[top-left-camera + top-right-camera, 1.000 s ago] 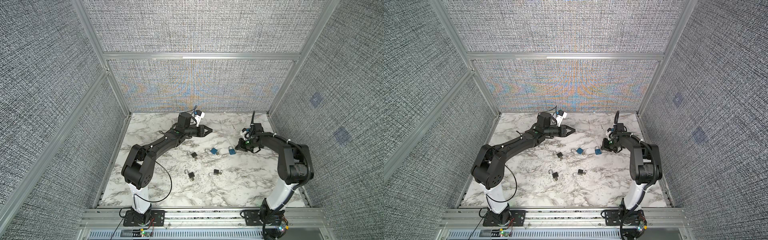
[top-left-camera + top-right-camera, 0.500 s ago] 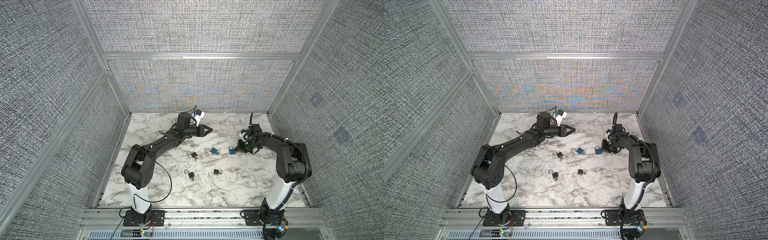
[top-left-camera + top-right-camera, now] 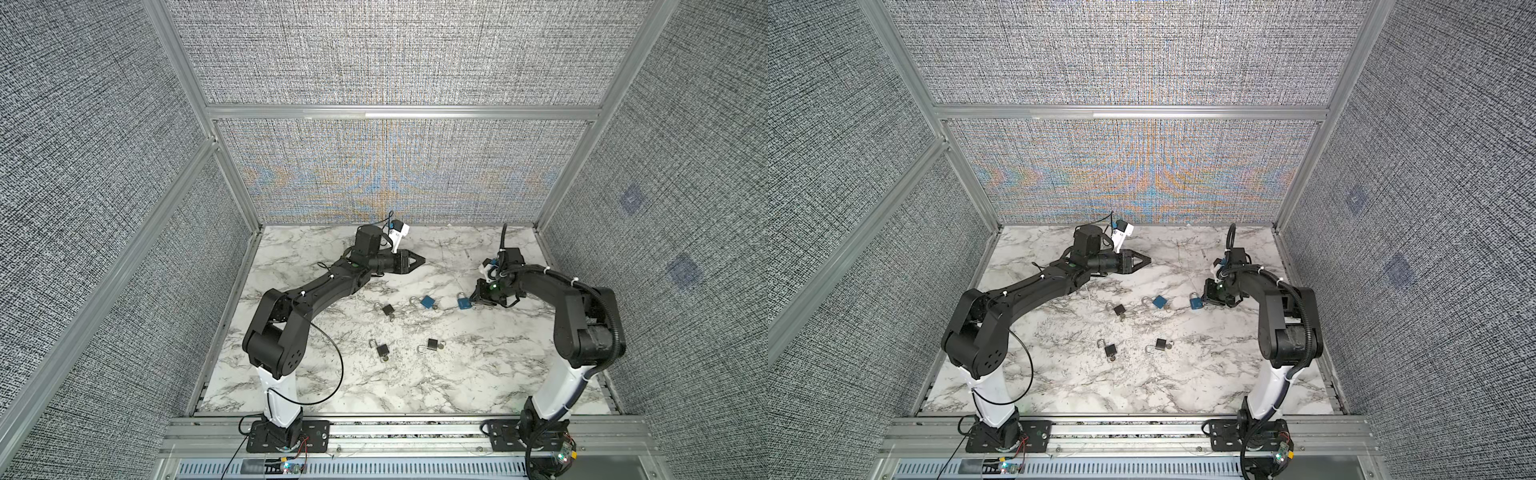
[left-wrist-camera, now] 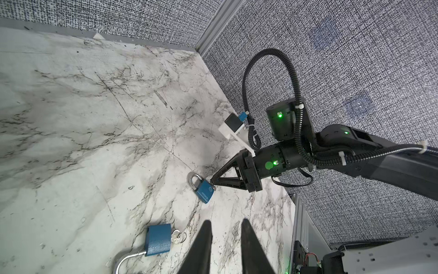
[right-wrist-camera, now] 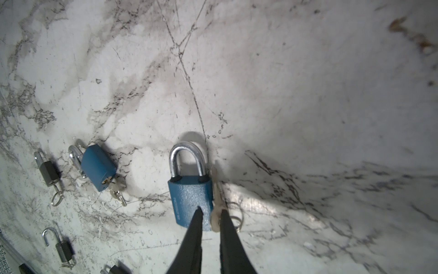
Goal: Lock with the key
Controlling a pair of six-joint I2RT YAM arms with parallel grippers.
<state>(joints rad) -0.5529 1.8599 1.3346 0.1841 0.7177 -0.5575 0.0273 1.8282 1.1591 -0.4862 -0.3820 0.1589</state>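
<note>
Marble worktop (image 3: 415,386) carries five padlocks, and the work is at the far right. The left gripper (image 3: 417,261) hangs above the far middle, well apart from every lock. Its jaws are narrowly apart with nothing between them, so it's out of play. The right gripper (image 5: 211,212) is the near one, down at the blue padlock (image 5: 190,199) with its tips at the base of the body. Its jaws stand a narrow gap apart, one tip over the body, the other just past the key (image 5: 216,213). I don't read that as a clamp. The lock lies flat, long axis in line with the gripper: shackle pointing away, base end toward the tips. Both shackle legs look seated, so it's probably latched. The key is blurred. It seems to lie along the body's side, parallel to it, with its ring beside the outer tip; can't tell if the blade is in the keyway. The next move turns on that offset: the key sits beside the body, not behind its base. The second blue padlock (image 3: 427,301) has its shackle open and a key in it. Three black padlocks (image 3: 388,310) are open, nearer the front.
</note>
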